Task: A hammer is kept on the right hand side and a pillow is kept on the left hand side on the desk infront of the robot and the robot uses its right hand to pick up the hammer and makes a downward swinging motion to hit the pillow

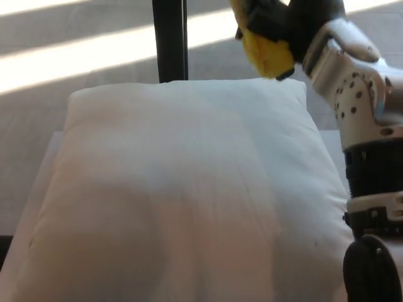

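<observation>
One robot hand point(286, 22), my right, grips yellow hammer point(264, 50) above pillow's point(182, 189) far right edge. Swing step; next, strike downward onto pillow.

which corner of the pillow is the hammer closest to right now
The far right corner of the pillow. The yellow hammer, held in the right hand, hangs just above it; the other visible corner, far left, has nothing near it.

One white pillow point(182, 189) fills the centre. One yellow hammer point(266, 53) at one o'clock. One robot hand point(293, 22), the right, also at one o'clock. One black post point(169, 41) at twelve o'clock.
</observation>
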`<state>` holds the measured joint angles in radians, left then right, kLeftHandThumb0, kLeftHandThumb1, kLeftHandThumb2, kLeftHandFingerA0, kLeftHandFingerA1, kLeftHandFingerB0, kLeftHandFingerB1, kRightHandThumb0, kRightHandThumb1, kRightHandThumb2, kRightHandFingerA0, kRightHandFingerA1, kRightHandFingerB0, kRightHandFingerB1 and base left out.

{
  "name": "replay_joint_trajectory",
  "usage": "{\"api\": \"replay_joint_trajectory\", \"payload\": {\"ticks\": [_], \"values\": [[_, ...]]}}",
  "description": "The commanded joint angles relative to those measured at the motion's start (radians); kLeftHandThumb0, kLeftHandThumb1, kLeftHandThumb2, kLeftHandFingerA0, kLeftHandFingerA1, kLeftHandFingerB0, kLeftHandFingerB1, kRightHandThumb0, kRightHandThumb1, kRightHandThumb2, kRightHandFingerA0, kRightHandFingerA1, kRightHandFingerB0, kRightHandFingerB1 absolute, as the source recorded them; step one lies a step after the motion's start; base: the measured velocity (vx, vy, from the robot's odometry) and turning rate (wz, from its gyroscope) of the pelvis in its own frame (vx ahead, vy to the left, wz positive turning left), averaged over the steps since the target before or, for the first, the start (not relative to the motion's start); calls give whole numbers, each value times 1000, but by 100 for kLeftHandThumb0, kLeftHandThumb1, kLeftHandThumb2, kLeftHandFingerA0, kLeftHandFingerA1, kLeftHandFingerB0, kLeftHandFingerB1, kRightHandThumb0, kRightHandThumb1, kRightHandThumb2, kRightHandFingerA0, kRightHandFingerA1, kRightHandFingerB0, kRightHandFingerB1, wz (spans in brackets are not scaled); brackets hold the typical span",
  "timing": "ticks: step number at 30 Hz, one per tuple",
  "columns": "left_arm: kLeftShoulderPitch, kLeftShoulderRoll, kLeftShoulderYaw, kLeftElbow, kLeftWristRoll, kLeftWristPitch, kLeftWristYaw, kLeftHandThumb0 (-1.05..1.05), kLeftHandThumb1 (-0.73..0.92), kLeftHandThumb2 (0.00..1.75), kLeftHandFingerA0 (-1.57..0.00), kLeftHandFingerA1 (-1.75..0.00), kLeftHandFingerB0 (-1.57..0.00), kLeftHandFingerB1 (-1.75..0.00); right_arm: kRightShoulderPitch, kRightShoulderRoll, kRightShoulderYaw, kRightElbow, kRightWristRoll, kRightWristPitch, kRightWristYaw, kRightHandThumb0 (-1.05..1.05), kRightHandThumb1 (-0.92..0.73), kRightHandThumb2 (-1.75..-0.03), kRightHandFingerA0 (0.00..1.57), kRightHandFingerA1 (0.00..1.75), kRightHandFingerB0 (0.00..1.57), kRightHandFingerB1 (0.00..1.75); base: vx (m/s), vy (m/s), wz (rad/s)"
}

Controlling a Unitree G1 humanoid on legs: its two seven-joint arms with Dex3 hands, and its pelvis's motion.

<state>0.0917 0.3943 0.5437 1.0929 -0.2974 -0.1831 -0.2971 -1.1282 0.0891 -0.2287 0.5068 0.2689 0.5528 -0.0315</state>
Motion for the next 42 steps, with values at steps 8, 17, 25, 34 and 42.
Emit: {"api": "replay_joint_trajectory", "payload": {"ticks": [8, 17, 25, 34, 42], "values": [[-10, 14, 4, 9, -21, 19, -7, -49, 56, 58, -74, -53, -67, -48, 367, 6, 179, -37, -103, 21, 10, -26, -57, -115, 100, 175, 70, 175, 0, 0, 0], [1, 21, -6, -6, -11, 15, -3, -49, 58, 58, -75, -57, -69, -49, 568, -42, 349, 2, -189, 79, 17, -30, -64, -106, 100, 175, 78, 166, 0, 0, 0], [-4, 19, -9, 13, -6, 23, 10, -50, 57, 57, -75, -57, -73, -49, 621, -28, 313, 149, -178, 122, -66, -33, -66, -108, 104, 175, 76, 169, 0, 0, 0], [-1, 22, -6, 14, -11, 21, -3, -49, 57, 58, -74, -58, -74, -51, 486, -13, 259, 142, -136, 172, -82, -33, -69, -102, 105, 175, 79, 166, 0, 0, 0], [-3, 22, -5, 8, -12, 25, 3, -49, 57, 58, -74, -57, -71, -50, 371, 14, 149, 60, -42, 211, -70, -35, -76, -85, 102, 175, 66, 167, 0, 0, 0]]}}
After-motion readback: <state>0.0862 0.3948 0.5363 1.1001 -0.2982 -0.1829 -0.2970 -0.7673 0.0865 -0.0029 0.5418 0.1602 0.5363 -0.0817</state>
